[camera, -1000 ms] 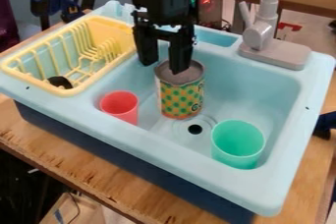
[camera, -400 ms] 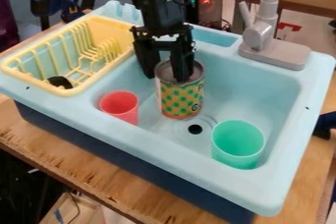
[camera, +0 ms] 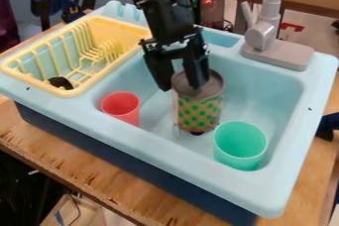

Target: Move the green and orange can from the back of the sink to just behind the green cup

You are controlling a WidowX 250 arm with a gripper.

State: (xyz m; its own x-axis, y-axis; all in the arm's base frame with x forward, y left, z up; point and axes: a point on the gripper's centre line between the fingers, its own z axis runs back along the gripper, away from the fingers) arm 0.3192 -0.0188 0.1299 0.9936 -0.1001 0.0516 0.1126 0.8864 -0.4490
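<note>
The camera view looks down at a slant from above the near side of the sink (camera: 132,136), facing the faucet (camera: 278,54) and robot arm (camera: 162,9) opposite. Range is close: the sink spans nearly the full width. The tabletop (camera: 73,153) edge crosses the lower left foreground diagonally.

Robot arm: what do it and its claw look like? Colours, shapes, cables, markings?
The arm is black, with chunky, boxy segments and a few thin pale streaks at the joints. The claw is black too: a crossbar with small pale specks, likely screws or fittings, carrying two straight, blocky fingers. Can't make out cable runs or any markings clearly.
</note>
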